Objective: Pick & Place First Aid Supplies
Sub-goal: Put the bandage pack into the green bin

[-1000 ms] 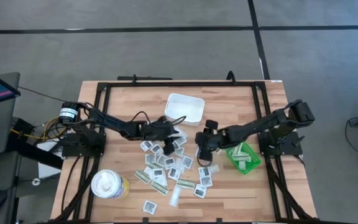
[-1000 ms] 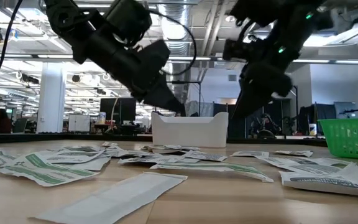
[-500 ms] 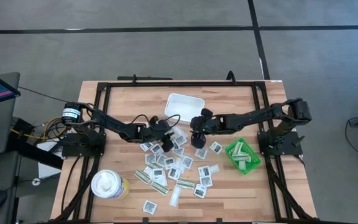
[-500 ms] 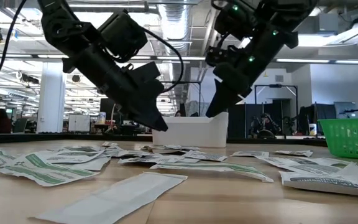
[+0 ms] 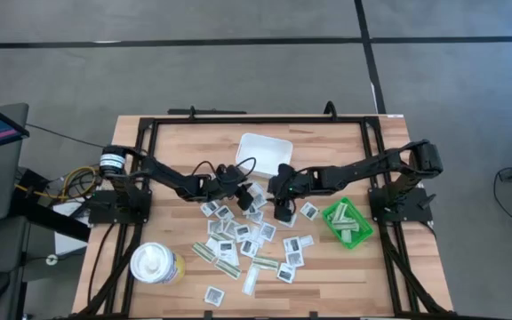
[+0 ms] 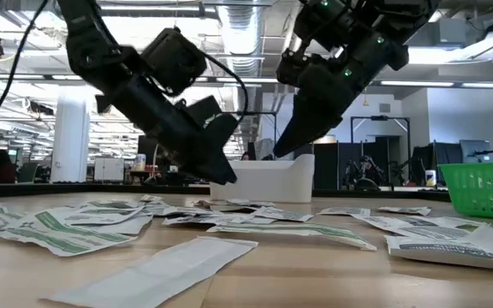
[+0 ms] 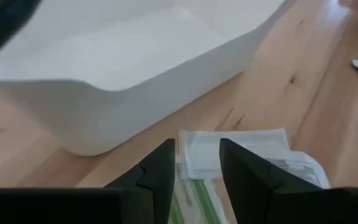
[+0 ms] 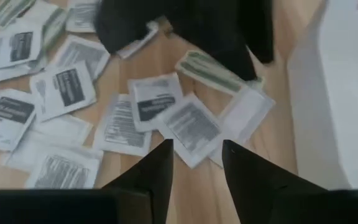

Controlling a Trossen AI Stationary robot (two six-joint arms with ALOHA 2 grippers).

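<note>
- Left gripper (image 7: pixel 196 163): fingers apart with a narrow gap, nothing pinched between them. It's pointed down at a white packet (image 7: pixel 235 148) lying just beside the white tray (image 7: pixel 129 68).
- Right gripper (image 8: pixel 196 163): fingers apart too, nothing in them, hovering above the scattered square packets (image 8: pixel 135 109).
- Both grippers sit close together in the middle of the table (image 5: pixel 176 147), right below the tray from the overhead cam.
- First aid supplies (image 5: pixel 247 244) are spread loose over the wood, mostly on the near half.
- Green bin (image 5: pixel 348 223) sits off to the right and has a few strips in it.
</note>
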